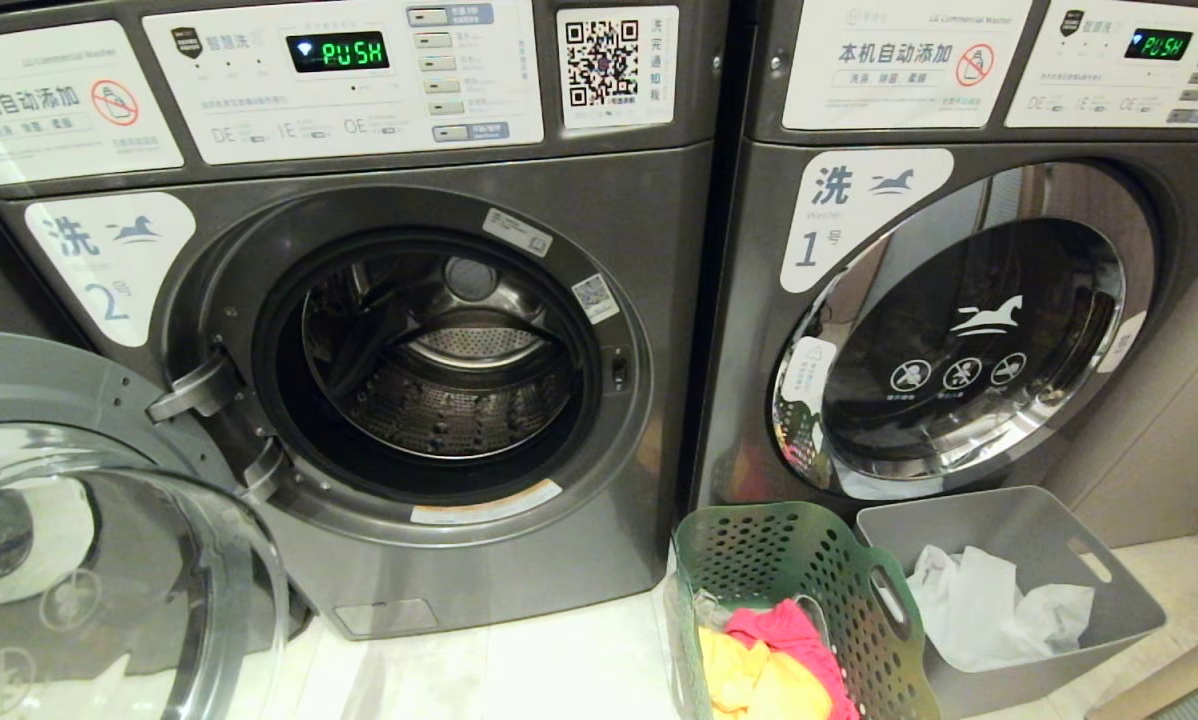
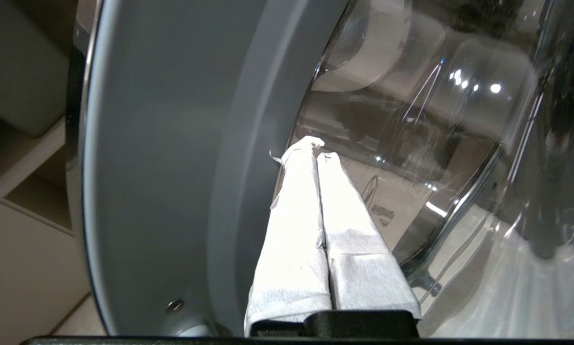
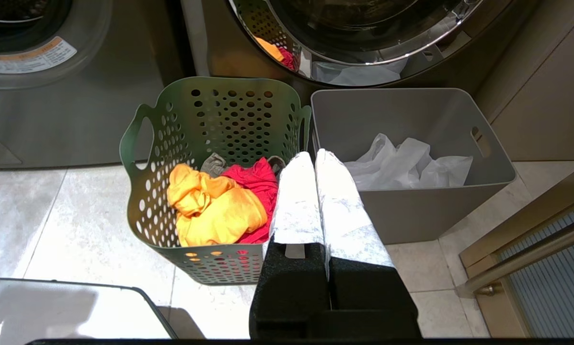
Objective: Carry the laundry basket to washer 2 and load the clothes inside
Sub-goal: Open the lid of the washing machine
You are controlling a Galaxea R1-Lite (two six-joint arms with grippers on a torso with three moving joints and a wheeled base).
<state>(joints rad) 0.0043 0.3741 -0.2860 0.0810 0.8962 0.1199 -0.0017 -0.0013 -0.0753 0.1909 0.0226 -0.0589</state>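
Washer 2 [image 1: 429,350] stands on the left with its round door [image 1: 89,530] swung wide open and its drum dark and bare. The green perforated laundry basket [image 1: 809,570] [image 3: 210,120] sits on the floor below the gap between the two washers. It holds yellow clothes [image 3: 215,206] and a red piece [image 3: 253,179]. My left gripper [image 2: 315,148] is shut and empty, its white-wrapped tips close to the inner face of the open door. My right gripper [image 3: 313,155] is shut and empty, hovering above the basket's right rim. Neither arm shows in the head view.
Washer 1 [image 1: 959,350] on the right has its chrome door closed. A grey bin [image 1: 1019,520] with a white plastic bag [image 3: 407,163] stands right beside the basket. A beige cabinet wall [image 1: 1169,430] closes off the right side. Pale floor tiles [image 1: 559,670] lie before washer 2.
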